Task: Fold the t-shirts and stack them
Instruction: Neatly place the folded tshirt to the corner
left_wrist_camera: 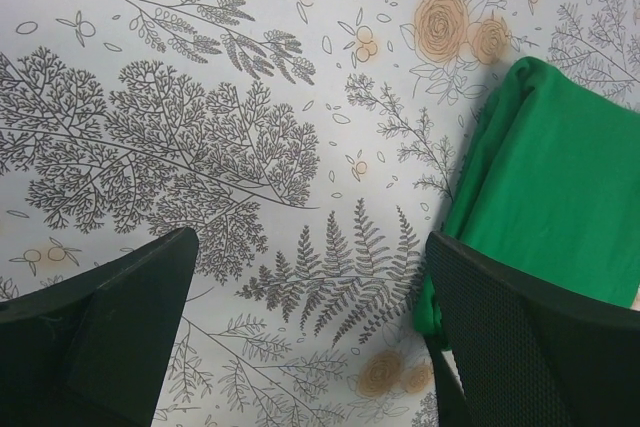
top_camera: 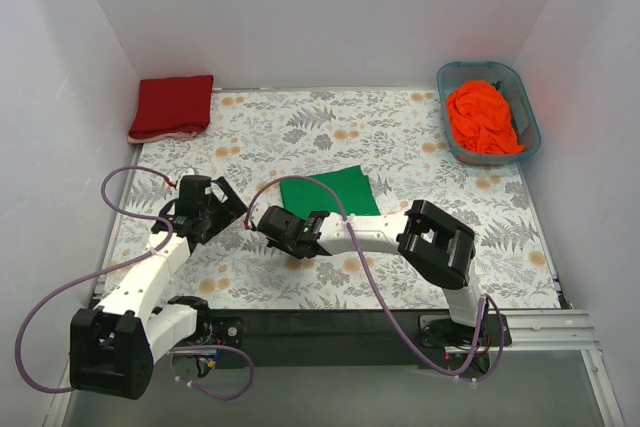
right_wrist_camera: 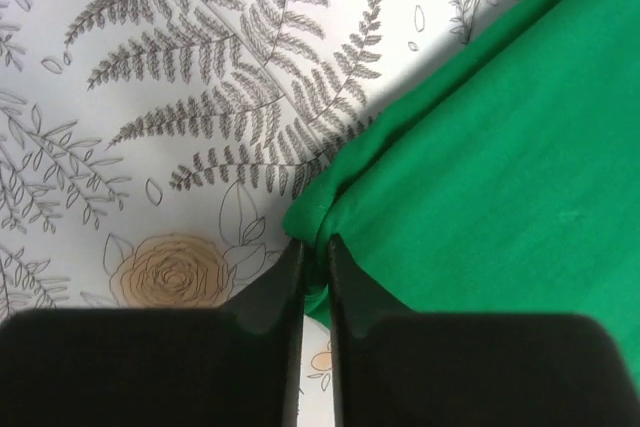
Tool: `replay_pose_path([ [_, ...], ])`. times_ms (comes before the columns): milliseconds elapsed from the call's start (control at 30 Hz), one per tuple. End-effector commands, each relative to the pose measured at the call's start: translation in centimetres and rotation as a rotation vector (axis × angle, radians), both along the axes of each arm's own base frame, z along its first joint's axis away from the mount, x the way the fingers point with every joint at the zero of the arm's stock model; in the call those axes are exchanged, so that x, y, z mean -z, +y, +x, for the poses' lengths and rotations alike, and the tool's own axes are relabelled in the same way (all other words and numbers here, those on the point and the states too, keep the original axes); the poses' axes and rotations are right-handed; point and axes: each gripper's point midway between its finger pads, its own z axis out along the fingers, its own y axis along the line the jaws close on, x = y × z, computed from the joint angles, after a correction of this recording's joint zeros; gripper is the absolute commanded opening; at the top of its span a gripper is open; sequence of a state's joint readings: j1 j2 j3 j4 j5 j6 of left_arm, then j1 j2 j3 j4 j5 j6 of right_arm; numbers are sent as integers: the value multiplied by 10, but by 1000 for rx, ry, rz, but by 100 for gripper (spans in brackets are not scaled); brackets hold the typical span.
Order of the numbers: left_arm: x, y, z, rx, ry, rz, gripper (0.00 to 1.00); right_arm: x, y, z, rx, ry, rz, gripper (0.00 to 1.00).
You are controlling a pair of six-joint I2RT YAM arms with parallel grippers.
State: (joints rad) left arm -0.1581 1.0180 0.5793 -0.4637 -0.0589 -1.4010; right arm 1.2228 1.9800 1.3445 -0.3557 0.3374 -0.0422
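**A:** What are the two hands doing?

**B:** The left hand [left_wrist_camera: 310, 247] hangs over the floral-patterned bench [top_camera: 400, 137], fingers spread wide, holding nothing. The right hand [right_wrist_camera: 315, 247] has its fingers set narrow, pinching a folded corner of the green t-shirt [right_wrist_camera: 500, 147].

**A:** Where are the shirts from there?

**B:** The green t-shirt lies flat just beside the left hand's right finger and spreads away beyond the right hand. The dark red t-shirt [top_camera: 172, 105] sits folded well beyond the left hand. The orange t-shirt [top_camera: 482, 117] lies crumpled in a blue-grey tub [top_camera: 481, 65], well apart from the right hand.
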Motion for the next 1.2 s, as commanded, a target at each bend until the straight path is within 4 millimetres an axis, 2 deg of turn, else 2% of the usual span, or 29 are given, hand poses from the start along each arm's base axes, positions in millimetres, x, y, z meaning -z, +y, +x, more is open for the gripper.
replay_pose_path([
  [0, -1, -4, 3, 34, -20, -16, 98, 20, -20, 6, 11, -43, -115, 11],
  [33, 1, -9, 2, 51, -14, -36, 98, 19, -21, 8, 13, -55, -119, 3],
  [67, 2, -17, 1, 79, -8, -70, 98, 19, -22, 9, 14, -59, -116, 1],
  [167, 7, -30, 0, 101, 16, -144, 98, -1, -15, 10, 25, -47, -18, 1],
  [200, 10, -34, -1, 103, 27, -168, 98, -19, -11, 12, 31, -48, 47, 1],
  [233, 11, -40, -1, 91, 35, -211, 98, -28, -7, 16, 42, -40, 104, 1],
  [267, 7, -49, 2, 110, 20, -262, 98, -48, -5, 18, 57, -49, 172, 1],
  [333, 10, -58, 2, 113, 37, -327, 98, -56, -11, 20, 73, -42, 218, 1],
  [500, -8, -91, 17, 138, 31, -520, 98, -80, -17, 31, 134, -2, 377, 1],
  [533, -6, -96, 18, 141, 42, -537, 98, -75, -22, 30, 141, 11, 375, 1],
  [600, -16, -110, 25, 154, 21, -576, 98, -78, -22, 29, 144, 30, 411, 1],
  [667, -16, -121, 31, 156, 3, -600, 98, -73, -26, 30, 154, 50, 419, 1],
  [733, -10, -124, 35, 106, 17, -624, 98, -75, -25, 30, 159, 71, 449, 1],
  [767, -1, -130, 35, 106, 37, -630, 98, -73, -27, 30, 163, 77, 453, 1],
  [967, 20, -164, 39, 105, 85, -624, 98, -75, -25, 31, 172, 101, 500, 1],
  [1033, 34, -166, 39, 78, 121, -618, 98, -76, -25, 31, 175, 103, 507, 1],
  [1067, 38, -167, 41, 72, 119, -611, 97, -76, -25, 31, 181, 107, 510, 1],
  [1167, 49, -171, 40, 77, 136, -583, 84, -77, -26, 31, 183, 114, 515, 1],
])
